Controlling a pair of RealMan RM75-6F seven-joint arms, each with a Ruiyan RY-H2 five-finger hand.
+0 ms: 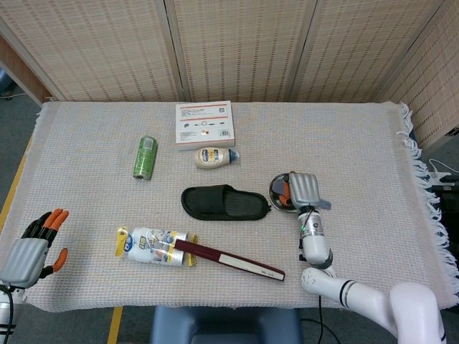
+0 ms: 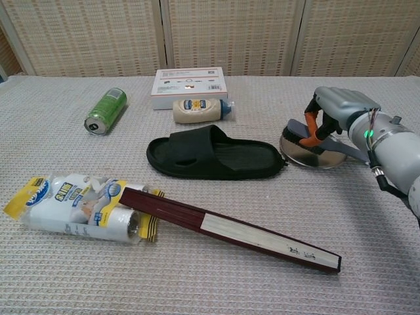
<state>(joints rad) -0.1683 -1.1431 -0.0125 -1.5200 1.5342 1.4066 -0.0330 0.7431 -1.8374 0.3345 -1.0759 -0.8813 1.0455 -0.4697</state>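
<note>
Woven tablecloth (image 1: 373, 143), right side.
Right hand (image 2: 331, 111) is gripping the grey brush above the metal pan (image 2: 315, 149), black slipper (image 2: 213, 156) lying leftward.

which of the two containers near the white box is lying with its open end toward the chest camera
The green can, left of the white box: its round metal end faces the camera. The cream squeeze bottle lies crosswise, blue cap pointing right.

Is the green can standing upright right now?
No: in the chest view the green can lies on its side on the table cloth, its top end facing the camera, left of the white box.
</note>
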